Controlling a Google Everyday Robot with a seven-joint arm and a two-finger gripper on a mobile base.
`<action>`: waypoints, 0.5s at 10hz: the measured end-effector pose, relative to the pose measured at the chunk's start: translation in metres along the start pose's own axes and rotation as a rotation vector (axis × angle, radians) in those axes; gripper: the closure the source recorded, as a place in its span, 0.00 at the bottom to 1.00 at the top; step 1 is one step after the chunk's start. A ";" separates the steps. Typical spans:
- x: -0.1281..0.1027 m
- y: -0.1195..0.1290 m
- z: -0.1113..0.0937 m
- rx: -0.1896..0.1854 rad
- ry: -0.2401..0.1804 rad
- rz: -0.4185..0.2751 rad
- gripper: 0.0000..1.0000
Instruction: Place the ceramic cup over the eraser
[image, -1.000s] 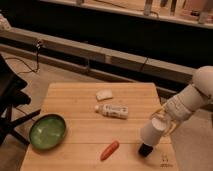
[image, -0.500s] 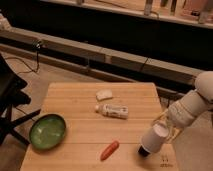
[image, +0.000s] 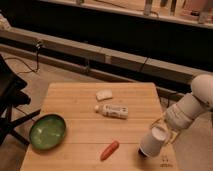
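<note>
The plain white ceramic cup (image: 154, 140) stands tilted near the front right of the wooden table (image: 75, 110), its rim turned down toward the table. The gripper (image: 166, 128) is at the cup's upper right side, on the end of the white arm (image: 192, 106) that reaches in from the right. A small dark patch (image: 142, 153) shows at the cup's lower left edge; it looks like the black eraser, mostly hidden by the cup.
An orange carrot (image: 109, 149) lies left of the cup. A white labelled bottle (image: 113, 110) lies on its side mid-table, with a whitish flat lump (image: 104, 94) behind it. A green bowl (image: 47, 132) sits at the front left. A black chair (image: 10, 95) stands to the left.
The cup and gripper have tilted and shifted slightly down over the dark object; the arm has moved down.
</note>
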 end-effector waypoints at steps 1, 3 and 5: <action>0.001 -0.004 0.002 -0.003 0.005 -0.003 0.43; 0.002 -0.010 0.007 -0.011 0.009 0.002 0.27; 0.003 -0.012 0.012 -0.020 0.004 0.005 0.33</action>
